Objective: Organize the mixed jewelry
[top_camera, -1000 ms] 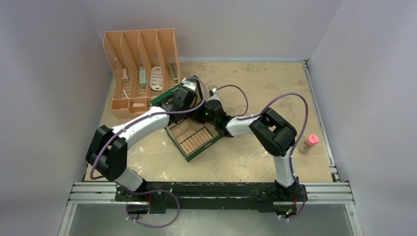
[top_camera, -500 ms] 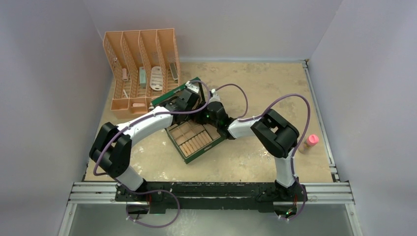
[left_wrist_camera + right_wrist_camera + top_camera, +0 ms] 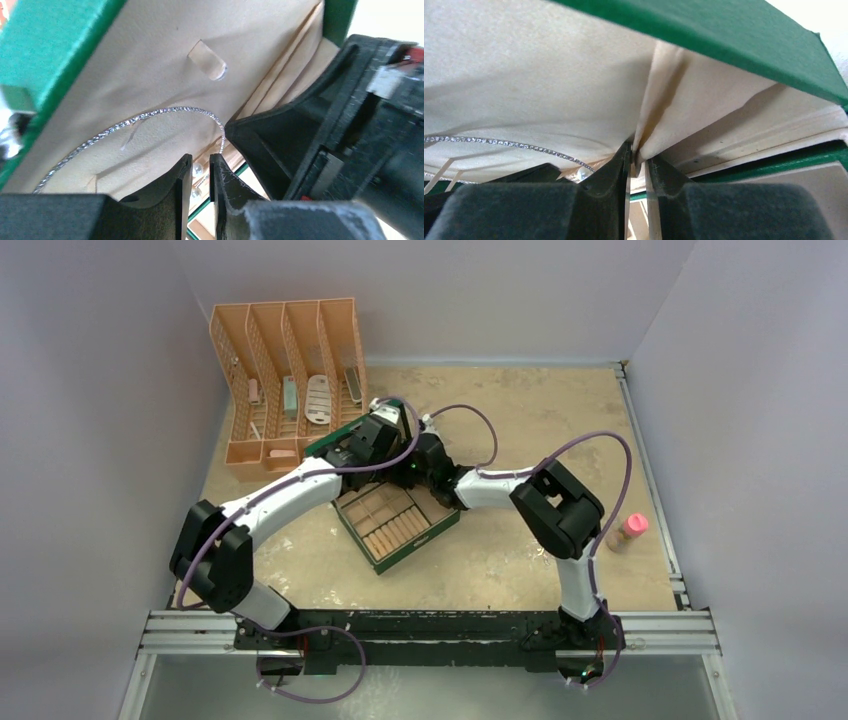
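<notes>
Top external view: arms hide half the green box (image 3: 420, 545). Left gripper (image 3: 201, 160) barely apart, empty; right gripper (image 3: 638, 155) at a lining fold (image 3: 659, 90), grip unclear. Silvery chain (image 3: 160, 110) cut off.

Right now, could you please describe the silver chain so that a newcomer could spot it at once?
Find the green box in the middle of the table. On the cream lining of its open lid, the silver chain runs as a thin glittering arc. It alone sparkles; its neighbour, a small clear tab, is short and plain.
</notes>
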Controlling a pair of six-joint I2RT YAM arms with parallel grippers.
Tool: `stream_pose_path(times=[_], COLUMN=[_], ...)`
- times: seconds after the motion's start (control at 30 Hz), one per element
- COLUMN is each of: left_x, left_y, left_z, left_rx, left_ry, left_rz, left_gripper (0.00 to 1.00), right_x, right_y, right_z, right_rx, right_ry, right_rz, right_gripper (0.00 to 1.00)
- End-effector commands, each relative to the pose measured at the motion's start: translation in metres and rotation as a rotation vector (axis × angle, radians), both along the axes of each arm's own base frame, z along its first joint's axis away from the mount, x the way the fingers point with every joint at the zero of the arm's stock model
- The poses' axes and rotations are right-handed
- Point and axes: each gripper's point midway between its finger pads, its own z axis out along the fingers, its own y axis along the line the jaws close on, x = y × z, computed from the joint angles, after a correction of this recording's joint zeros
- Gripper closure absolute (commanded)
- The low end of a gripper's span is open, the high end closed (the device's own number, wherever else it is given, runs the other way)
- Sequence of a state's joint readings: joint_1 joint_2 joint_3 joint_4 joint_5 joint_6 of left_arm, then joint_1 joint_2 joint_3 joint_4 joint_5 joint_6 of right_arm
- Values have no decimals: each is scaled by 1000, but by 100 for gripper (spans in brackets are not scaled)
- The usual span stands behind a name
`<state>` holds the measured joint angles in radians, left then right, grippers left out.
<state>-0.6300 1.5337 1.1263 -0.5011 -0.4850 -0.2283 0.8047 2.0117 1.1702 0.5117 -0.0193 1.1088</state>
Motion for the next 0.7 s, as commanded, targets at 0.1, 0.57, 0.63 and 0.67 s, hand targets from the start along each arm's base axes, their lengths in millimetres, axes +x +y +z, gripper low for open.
stream_pose_path(times=[0.1, 0.57, 0.63, 0.67], left_x=[5, 1, 1, 1], left_y=[-5, 4, 6, 6], left_z=[37, 35, 35, 35], left_rx=[-88, -61, -57, -57], left_ry=[-82, -79, -81, -82], left_rz=[21, 44, 52, 54], left_gripper=[80, 80, 81, 82], right_x=[-22, -27, -27, -27], right_y=[21, 35, 37, 39], right_z=[-12, -5, -5, -5], right_rx=[50, 80, 78, 75], right_ry=[170, 221, 226, 229], right_rz=[51, 84, 89, 92], right_gripper=[76, 67, 69, 70])
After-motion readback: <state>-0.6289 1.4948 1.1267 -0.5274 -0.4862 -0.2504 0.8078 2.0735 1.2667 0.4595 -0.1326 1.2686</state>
